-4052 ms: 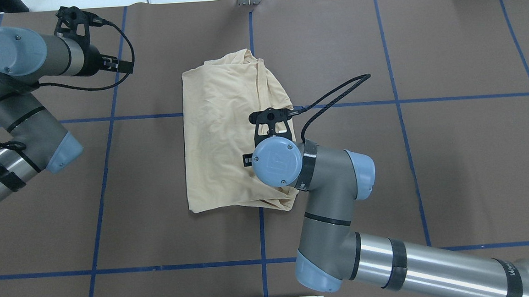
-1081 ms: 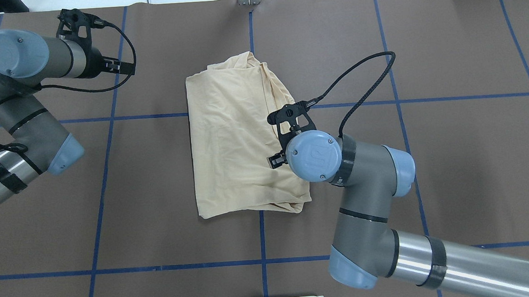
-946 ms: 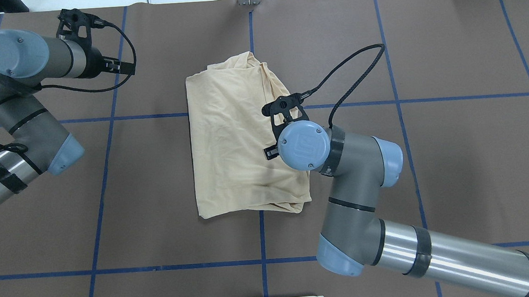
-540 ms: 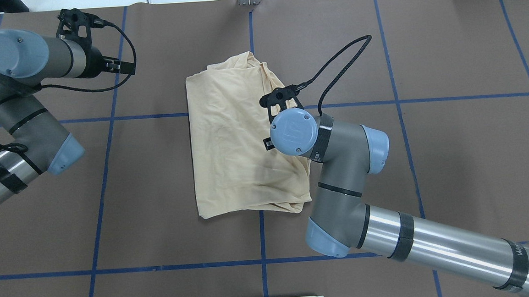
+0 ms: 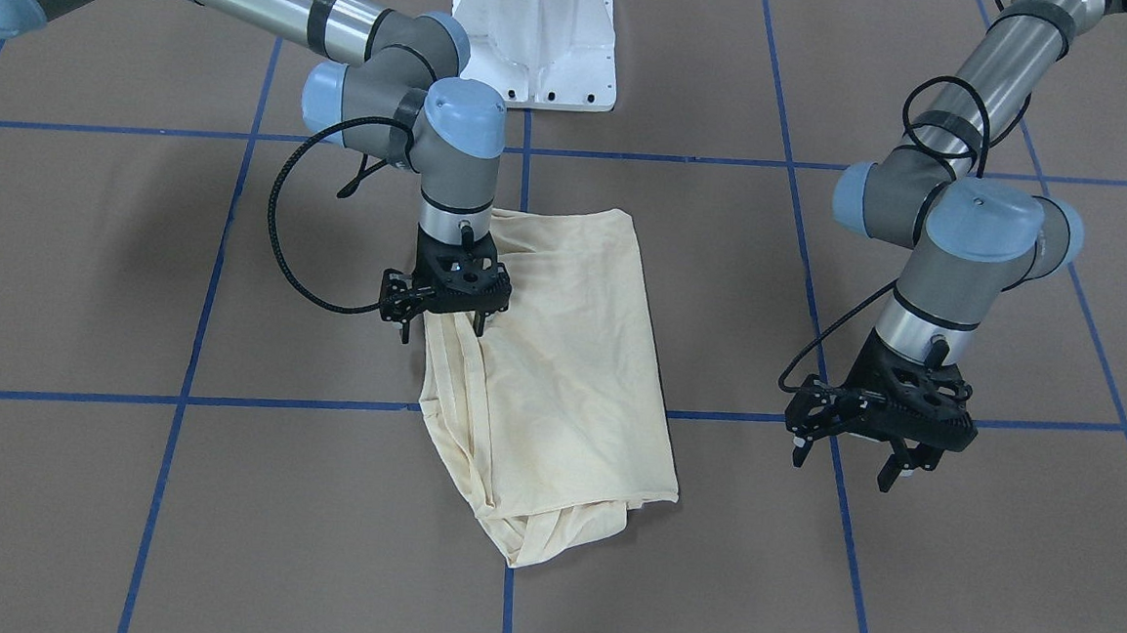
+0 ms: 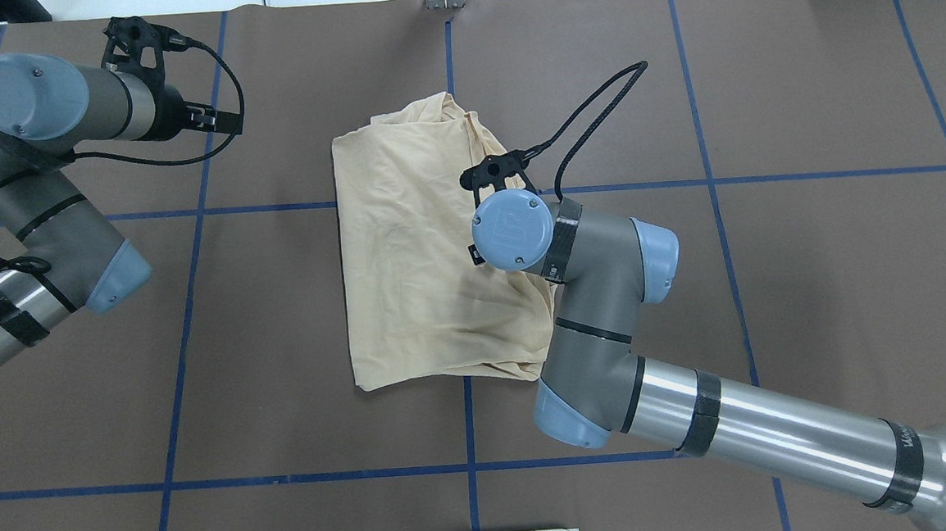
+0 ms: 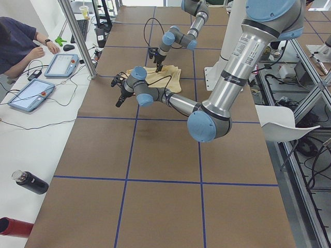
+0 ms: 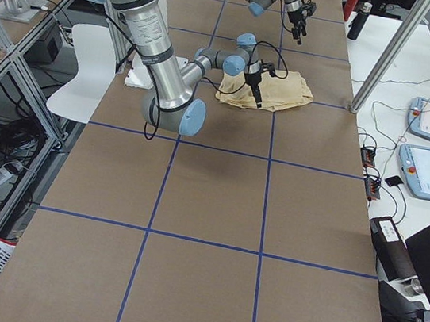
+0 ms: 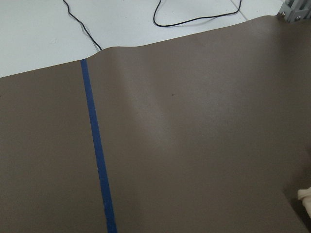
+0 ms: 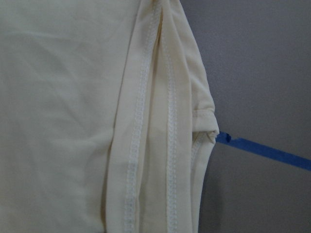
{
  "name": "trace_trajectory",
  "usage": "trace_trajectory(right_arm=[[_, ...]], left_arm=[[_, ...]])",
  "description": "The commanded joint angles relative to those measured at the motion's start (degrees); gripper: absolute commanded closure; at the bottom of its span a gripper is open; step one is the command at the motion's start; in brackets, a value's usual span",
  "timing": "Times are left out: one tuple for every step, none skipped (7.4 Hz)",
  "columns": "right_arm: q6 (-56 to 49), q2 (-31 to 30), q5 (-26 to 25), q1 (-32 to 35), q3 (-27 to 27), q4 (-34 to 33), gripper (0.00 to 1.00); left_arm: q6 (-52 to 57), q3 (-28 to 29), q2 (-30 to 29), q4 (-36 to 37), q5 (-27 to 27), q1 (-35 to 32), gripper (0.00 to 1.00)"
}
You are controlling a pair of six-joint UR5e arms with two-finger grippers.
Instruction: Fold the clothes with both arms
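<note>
A brown table (image 6: 810, 278) carries blue tape lines (image 6: 469, 430). Beside it, a person (image 7: 15, 39) sits near 2 tablets (image 7: 64, 64); a black bottle (image 7: 30, 182) lies nearby.

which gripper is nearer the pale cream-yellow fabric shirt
Right. The black two-finger right gripper hangs open over the layered edge of the pale cream-yellow fabric shirt; the black left gripper hangs open above the brown table, apart from the cloth.
</note>
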Motion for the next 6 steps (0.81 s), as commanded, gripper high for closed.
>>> trace_trajectory(right_arm=[[-3.1, 0.0, 1.9, 2.7, -0.3, -0.4, 0.0], [-3.6, -0.7, 3.0, 3.8, -0.3, -0.6, 0.0], [-4.8, -2.2, 3.2, 4.5, -0.3, -0.5, 0.0], [-7.2, -4.3, 3.2, 5.8, 0.2, -0.2, 0.0], [-8.4, -5.4, 3.3, 7.3, 0.4, -0.1, 0.0], [-8.2, -4.8, 4.5, 8.2, 0.4, 0.2, 0.0]], left_arm=[[-0.1, 0.1, 0.0, -0.1, 0.0, 0.4, 0.0], [-0.1, 0.0, 0.0, -0.1, 0.1, 0.8, 0.0], [-0.1, 0.0, 0.0, -0.1, 0.1, 0.8, 0.0], [-0.1, 0.1, 0.0, -0.1, 0.1, 0.8, 0.0], [-0.1, 0.1, 0.0, -0.1, 0.0, 0.8, 0.0], [-0.1, 0.1, 0.0, -0.1, 0.0, 0.8, 0.0]])
